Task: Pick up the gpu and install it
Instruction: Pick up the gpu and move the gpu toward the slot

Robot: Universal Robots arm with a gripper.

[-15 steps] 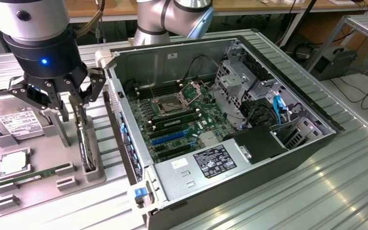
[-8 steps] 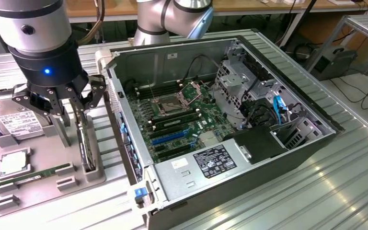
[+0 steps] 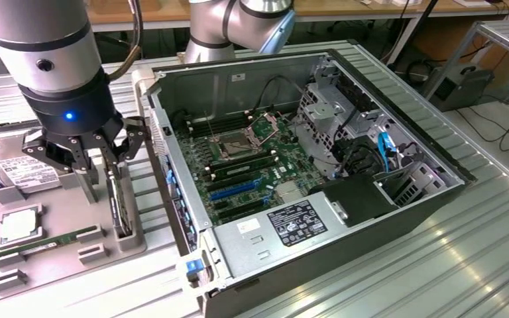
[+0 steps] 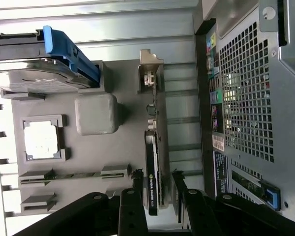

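Ribbed aluminium slats form the table [image 3: 431, 278], their long grooves catching the light. On the exterior view's left sits a grey moulded plastic tray [image 3: 144, 244] with shaped pockets. Its far pocket holds a boxy silver hard drive [image 3: 24, 173] with a white label. Nearer lie a square processor chip [image 3: 20, 225] and a slim green RAM stick [image 3: 47, 243].

The gpu [image 3: 124, 212] stands on its long edge in a narrow slot along the tray's right side, just beside the computer case [image 3: 440, 192]. It is a thin, flat, dark board. In the wrist view, the gpu [image 4: 152, 147] has a folded silver metal bracket [image 4: 150, 64] at its far end.

The gripper [image 3: 104, 189] hangs from a smooth grey cylindrical arm and reaches down over the card. In the wrist view, the gripper [image 4: 157, 179] has its black fingers [image 4: 137, 184] spread apart. One stands on each face of the board, with a sliver of tray showing between each pad and the card, so nothing is clamped.

The case lies open on its side. It exposes a green motherboard [image 3: 246, 165] with blue slots, and its perforated steel rear panel [image 4: 246, 88] faces the tray.
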